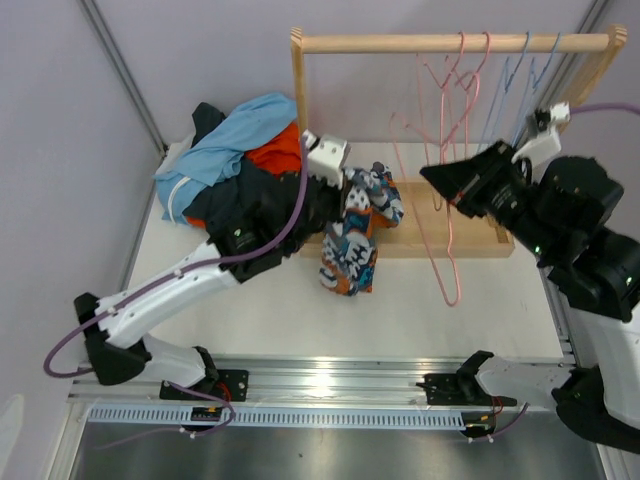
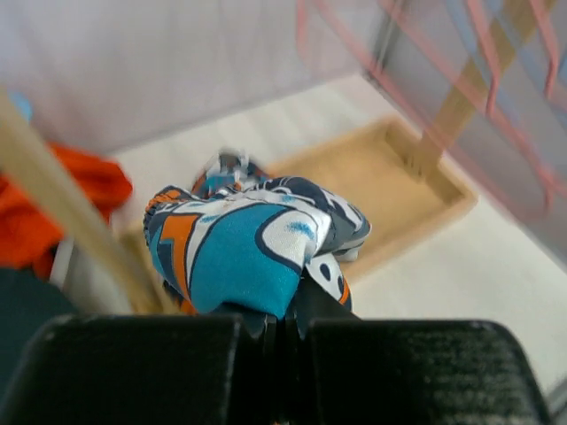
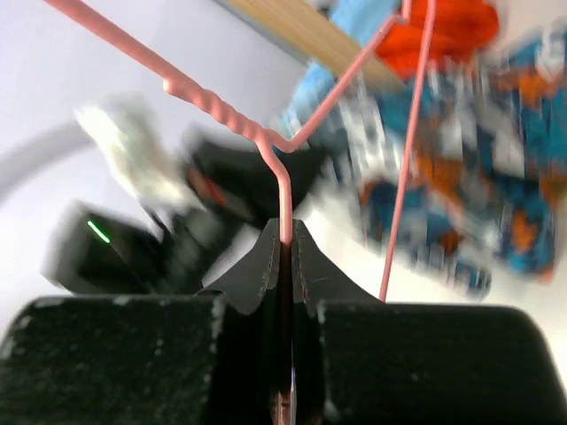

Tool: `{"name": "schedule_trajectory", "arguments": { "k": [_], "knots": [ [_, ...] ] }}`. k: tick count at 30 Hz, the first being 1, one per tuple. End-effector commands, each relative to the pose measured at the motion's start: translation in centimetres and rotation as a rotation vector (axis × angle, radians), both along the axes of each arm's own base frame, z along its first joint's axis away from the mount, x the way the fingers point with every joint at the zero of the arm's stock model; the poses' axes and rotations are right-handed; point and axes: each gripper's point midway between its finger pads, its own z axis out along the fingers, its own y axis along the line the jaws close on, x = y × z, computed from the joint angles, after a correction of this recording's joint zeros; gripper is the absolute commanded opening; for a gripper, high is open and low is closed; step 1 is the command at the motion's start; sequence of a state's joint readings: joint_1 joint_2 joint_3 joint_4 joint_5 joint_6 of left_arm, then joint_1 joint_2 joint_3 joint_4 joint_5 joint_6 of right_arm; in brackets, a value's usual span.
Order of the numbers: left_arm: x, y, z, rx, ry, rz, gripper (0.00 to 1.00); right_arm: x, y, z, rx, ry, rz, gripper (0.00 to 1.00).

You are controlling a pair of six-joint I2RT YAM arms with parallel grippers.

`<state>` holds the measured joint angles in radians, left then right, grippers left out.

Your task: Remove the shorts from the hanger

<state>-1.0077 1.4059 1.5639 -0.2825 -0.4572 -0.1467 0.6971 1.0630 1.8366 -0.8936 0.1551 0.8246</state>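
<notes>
Two grippers are each clamped on something: the left gripper (image 2: 285, 317) has its fingers pressed together on a bunched fold of the cartoon-print shorts (image 2: 244, 248), which droop from it in the air above the white table (image 1: 450, 310) in front of the wooden rack (image 1: 450, 43). The right gripper (image 3: 283, 252) pinches the thin wire of a bare pink hanger (image 3: 282, 190), just below its twisted neck. At the table's far left lies a heap of other shorts, a light blue pair (image 1: 235, 140) on top, an orange-red pair (image 1: 278, 150) beside it and dark pairs (image 1: 228, 200) underneath, partly hidden by the left arm.
</notes>
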Motion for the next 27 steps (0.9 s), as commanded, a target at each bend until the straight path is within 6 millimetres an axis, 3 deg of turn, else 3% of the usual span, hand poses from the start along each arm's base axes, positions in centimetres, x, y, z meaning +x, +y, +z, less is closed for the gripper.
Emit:
{"name": "schedule_trajectory", "arguments": {
  "k": [1, 2, 3, 4, 5, 7, 10, 13, 14, 17, 19, 23, 24, 25, 26, 27],
  "knots": [
    [-4.6, 3.7, -3.0, 0.017, 0.06, -0.005, 0.0, 3.1, 0.5, 3.5, -0.081, -0.104, -0.044, 0.0],
    [-5.7, 6.0, -1.8, -0.024, 0.051, 0.016, 0.0, 4.4, 1.6, 4.8, -0.085, -0.122, -0.03, 0.0],
    [-7.0, 7.1, -2.8, -0.017, 0.085, 0.018, 0.0, 5.3, 1.7, 4.9, -0.1, -0.119, -0.031, 0.0],
    [-7.6, 8.2, -5.2, 0.023, 0.115, 0.037, 0.0, 6.8, 1.2, 5.0, -0.112, -0.121, -0.054, 0.0],
    [-8.5, 10.5, -4.0, -0.022, 0.101, 0.063, 0.0, 8.1, 2.3, 5.1, -0.108, -0.119, -0.024, 0.0],
    [-9.5, 12.9, -5.8, 0.006, 0.144, 0.092, 0.0, 10.6, 1.6, 5.0, -0.097, -0.109, -0.052, 0.0],
    [-10.8, 16.2, -5.9, 0.006, 0.159, 0.12, 0.0, 13.4, 2.5, 3.7, -0.08, -0.079, -0.02, 0.0],
    [-11.5, 18.2, -3.7, -0.025, 0.146, 0.135, 0.0, 15.8, 2.8, 2.2, -0.06, -0.054, -0.018, 0.0],
    [-11.6, 18.9, -1.6, -0.066, 0.124, 0.143, 0.0, 16.8, 3.0, 1.5, -0.057, -0.045, -0.021, 0.0],
    [-11.1, 20.5, 1.0, -0.053, 0.049, 0.19, 0.0, 17.9, 3.6, -0.2, -0.067, -0.009, -0.01, 0.0],
    [-10.3, 20.6, 2.7, 0.017, -0.011, 0.213, 0.0, 18.0, 3.7, -1.3, -0.077, 0.014, -0.006, 0.0],
    [-7.3, 21.4, 8.3, 0.05, -0.123, 0.287, 0.0, 16.8, 3.3, -2.7, -0.076, 0.02, -0.003, 0.0],
    [-7.2, 22.2, 11.1, -0.007, -0.166, 0.305, 0.0, 16.4, 3.1, -3.1, -0.076, 0.022, 0.0, 0.0],
    [-6.6, 21.8, 12.1, 0.007, -0.195, 0.279, 0.0, 16.2, 3.3, -5.0, -0.09, 0.055, 0.009, 0.1],
    [-4.0, 22.3, 12.3, 0.049, -0.199, 0.342, 0.0, 15.1, 2.8, -4.2, -0.08, 0.023, 0.011, 0.26],
    [-2.7, 22.2, 12.7, 0.059, -0.199, 0.353, 0.0, 14.7, 2.8, -4.7, -0.086, 0.026, 0.015, 0.44]
  ]
}}
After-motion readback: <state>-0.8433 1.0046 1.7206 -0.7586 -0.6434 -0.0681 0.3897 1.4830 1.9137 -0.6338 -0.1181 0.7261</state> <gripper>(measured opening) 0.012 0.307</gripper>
